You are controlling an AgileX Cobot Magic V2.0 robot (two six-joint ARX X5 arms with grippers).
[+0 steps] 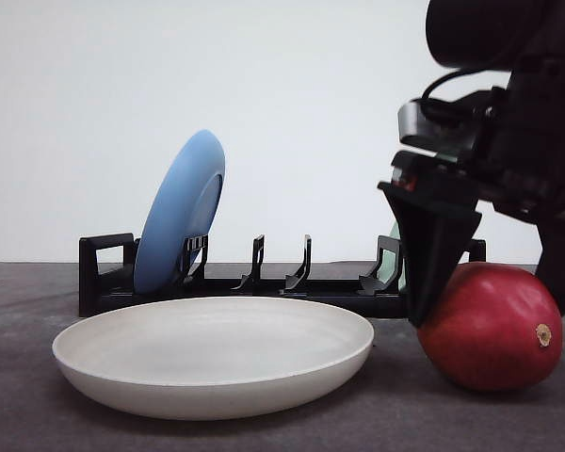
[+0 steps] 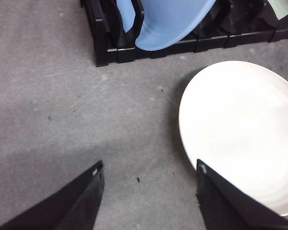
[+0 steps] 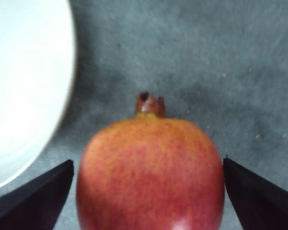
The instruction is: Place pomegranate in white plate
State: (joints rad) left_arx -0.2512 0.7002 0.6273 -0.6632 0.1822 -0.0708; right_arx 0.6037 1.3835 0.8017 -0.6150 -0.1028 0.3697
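Squarely between the spread fingers of the right pincer, the pomegranate, on the table beside the white plate.

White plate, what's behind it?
Behind the white plate stands a black rack holding a blue plate upright. A pale green plate sits at its far end, mostly hidden.

Glossy pomegranate, matte white plate

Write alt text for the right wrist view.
A red pomegranate sits between the open right tool's two black fingers, its crown pointing away from the camera. It rests on a grey table, with the white plate's edge beside it.
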